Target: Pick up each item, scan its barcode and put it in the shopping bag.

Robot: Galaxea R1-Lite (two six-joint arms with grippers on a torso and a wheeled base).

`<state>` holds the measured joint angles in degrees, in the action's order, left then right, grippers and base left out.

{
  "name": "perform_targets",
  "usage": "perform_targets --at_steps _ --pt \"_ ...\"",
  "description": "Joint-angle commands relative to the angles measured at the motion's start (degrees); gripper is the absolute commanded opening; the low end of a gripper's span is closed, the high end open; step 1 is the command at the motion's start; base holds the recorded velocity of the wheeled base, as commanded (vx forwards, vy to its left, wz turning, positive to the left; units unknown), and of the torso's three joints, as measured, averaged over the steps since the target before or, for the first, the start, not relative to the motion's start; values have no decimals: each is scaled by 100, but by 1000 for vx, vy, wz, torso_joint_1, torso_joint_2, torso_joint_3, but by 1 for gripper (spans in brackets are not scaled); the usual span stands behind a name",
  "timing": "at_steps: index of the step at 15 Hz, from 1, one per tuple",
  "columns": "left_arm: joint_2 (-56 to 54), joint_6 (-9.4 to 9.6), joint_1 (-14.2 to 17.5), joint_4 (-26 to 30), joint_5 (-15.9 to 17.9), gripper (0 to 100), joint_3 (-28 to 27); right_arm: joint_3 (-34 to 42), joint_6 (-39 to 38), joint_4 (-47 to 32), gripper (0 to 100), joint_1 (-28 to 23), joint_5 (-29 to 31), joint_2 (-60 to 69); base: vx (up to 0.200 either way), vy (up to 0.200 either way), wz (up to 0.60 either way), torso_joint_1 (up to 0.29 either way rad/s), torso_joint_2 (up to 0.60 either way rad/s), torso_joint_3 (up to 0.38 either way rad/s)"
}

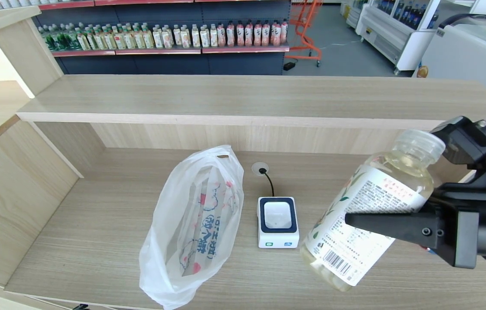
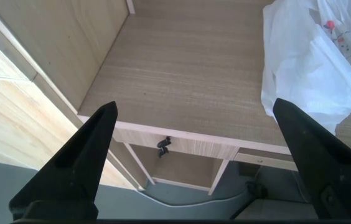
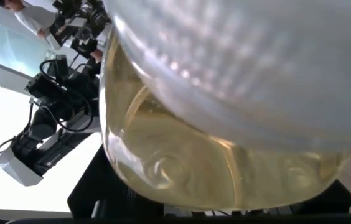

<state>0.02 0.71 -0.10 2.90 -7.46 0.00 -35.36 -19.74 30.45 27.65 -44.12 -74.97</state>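
The left gripper point(image 2: 194, 109) hangs over the near edge of the counter point(image 1: 88, 241), fingers wide apart and empty, with the white shopping bag point(image 1: 191, 224) just beside it. The bag lies on the counter with a printed pattern on it. Next stands the scanner point(image 1: 278, 221), its cable point(image 1: 268, 178) running back. Right of it the bottle point(image 1: 372, 202) is held tilted above the counter, cap uppermost, with the fingers of the right gripper point(image 1: 361, 213) clamped across its label.

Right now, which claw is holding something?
The right claw: it is shut on the bottle, held tilted to the right of the scanner. The left claw is open and empty, near the bag.
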Motion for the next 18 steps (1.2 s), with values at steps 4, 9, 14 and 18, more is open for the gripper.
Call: perform_targets --at_steps 4,9,14,18 --pt "-2 0 1 0 -1 100 0 -41 5 5 0 21 -18 35 0 0 0 0 0 0" --pt "-2 0 -8 0 -1 100 0 74 919 -4 0 -40 26 9 0 0 0 0 0 0" --pt "-2 0 1 0 -1 100 0 346 5568 207 0 -1622 439 -1098 0 0 0 0 0 0" --pt "-2 0 -8 0 -1 100 0 -339 6333 1323 0 -1622 404 -2399 0 0 0 0 0 0"
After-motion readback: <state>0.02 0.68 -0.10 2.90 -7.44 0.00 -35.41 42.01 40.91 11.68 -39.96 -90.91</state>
